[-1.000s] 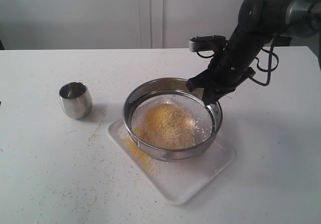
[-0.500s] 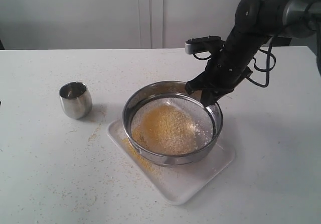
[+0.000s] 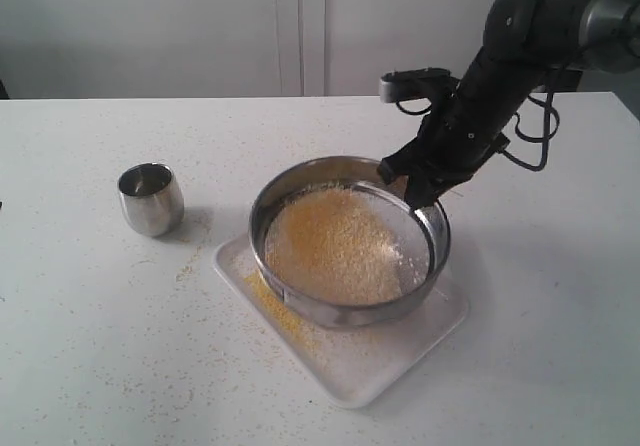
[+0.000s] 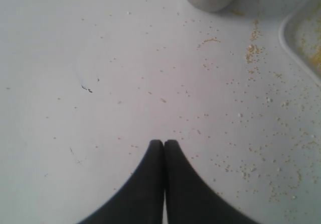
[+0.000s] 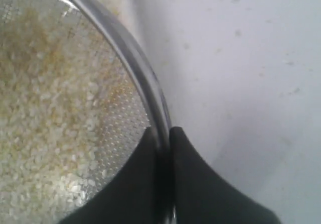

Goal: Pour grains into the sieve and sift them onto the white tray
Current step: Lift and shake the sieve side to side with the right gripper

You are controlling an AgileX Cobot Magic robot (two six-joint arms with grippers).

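Right wrist view shows the right gripper [image 5: 161, 133] clamped on the far-right rim of the sieve [image 5: 131, 53], held over the white tray [image 3: 400, 358] with the grains [image 5: 45, 113] heaped inside. So narrow a one-sided hold may slip or tip, throwing grains past the tray's left edge; the left gripper [image 4: 164, 142] is closed, empty

Exterior view high, oblique, whole table [image 3: 90, 366] — 2 wrist views close, downward; sieve [image 3: 340, 313] common to exterior and right

Small rounded steel cup [image 3: 151, 199] standing upright on white table [image 3: 90, 346], pale panelled wall [image 3: 200, 26] behind
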